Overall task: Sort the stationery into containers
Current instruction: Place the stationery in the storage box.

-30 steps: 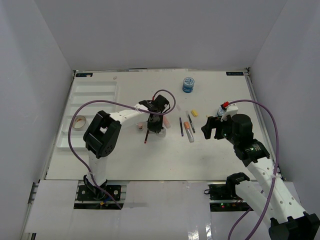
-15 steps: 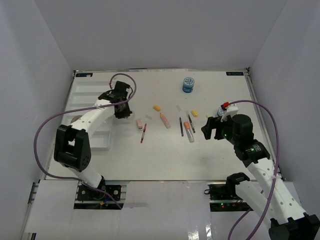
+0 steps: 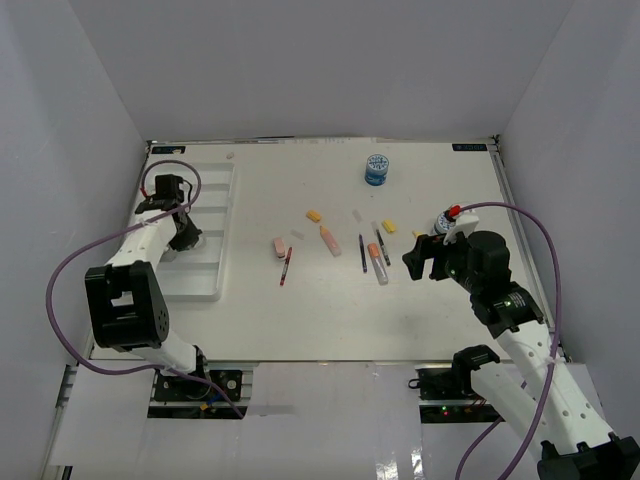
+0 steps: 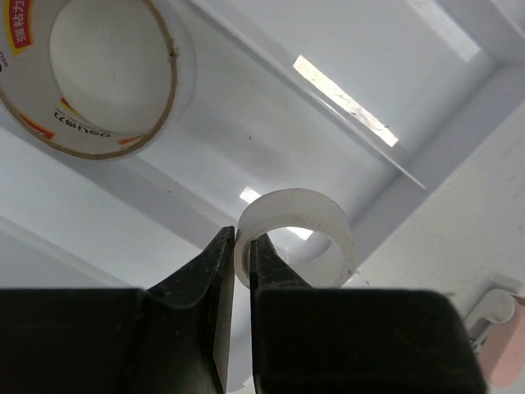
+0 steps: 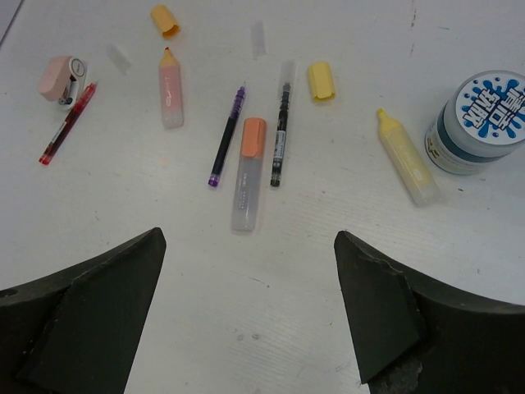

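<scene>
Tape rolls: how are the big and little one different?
The big tape roll is far wider than the small clear roll. The big one has a tan core with red print; the small one is plain, milky. The big one lies loose in the tray; the left gripper pinches the small one. Both are rings.

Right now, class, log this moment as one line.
left tool: shut on clear roll, over tray | right tool: open, empty

Light bright, diffuse, from overhead; white tabletop (image 3: 330, 310) evenly lit, shadows short and soft. Left wrist view: three glare patches on flat white plastic tray (image 4: 246, 123); small clear roll (image 4: 336, 238) sharp, black left fingers (image 4: 197, 287) soft-edged silhouettes. Right wrist view: black right fingers (image 5: 90, 320) blurred, thin black pen (image 5: 280, 135) sharp.
</scene>
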Tool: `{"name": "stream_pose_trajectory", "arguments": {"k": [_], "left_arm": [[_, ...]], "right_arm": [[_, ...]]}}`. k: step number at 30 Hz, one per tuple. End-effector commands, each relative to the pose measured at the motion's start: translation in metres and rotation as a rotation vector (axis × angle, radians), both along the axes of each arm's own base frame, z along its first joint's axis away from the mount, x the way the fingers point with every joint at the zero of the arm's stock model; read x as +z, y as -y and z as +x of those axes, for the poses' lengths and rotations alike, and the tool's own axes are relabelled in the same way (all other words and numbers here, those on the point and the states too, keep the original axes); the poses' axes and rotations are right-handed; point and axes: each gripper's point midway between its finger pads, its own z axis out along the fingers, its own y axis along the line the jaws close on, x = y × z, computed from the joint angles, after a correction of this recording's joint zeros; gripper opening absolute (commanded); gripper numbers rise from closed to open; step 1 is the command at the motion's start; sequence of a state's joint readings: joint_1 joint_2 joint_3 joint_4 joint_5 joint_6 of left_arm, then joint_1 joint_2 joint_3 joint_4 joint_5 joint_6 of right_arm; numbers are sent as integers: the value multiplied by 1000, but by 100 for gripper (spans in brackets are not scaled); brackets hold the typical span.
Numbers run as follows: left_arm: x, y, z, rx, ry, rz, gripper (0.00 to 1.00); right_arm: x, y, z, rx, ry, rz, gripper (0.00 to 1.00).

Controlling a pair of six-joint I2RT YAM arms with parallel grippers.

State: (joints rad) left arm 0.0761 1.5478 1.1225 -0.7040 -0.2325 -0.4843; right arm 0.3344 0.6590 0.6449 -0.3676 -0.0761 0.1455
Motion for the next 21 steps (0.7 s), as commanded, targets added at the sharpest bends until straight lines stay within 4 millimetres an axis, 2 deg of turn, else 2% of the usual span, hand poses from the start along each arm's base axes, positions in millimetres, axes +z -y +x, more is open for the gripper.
{"name": "stream_pose_trajectory", "arguments": {"k": [1,4,6,8,14,17,18,21], "left_arm": [[-14,-10,-2,9,-1,-30,11],[-25,-14,-1,24,0,-42,18],[-29,-15,3,29,7,-48,27],[-31,-15,5,28,4,-49,35],[-29,-13,9,22,18,-56,47],[-23,-10,7,18,39,-66,55],[-20,-9,7,13,50,-76,57],[-1,2,5,-21,117,-113,68]], "right_arm": [[8,-3,0,19,38,4,90],[7,-2,0,18,36,4,90],[6,-3,0,20,31,4,90],[5,-3,0,18,28,3,90],[9,-2,3,3,16,8,90],[4,5,9,-59,-6,2,90],[2,14,14,-119,2,-19,90],[3,30,24,-244,-12,-23,90]]}}
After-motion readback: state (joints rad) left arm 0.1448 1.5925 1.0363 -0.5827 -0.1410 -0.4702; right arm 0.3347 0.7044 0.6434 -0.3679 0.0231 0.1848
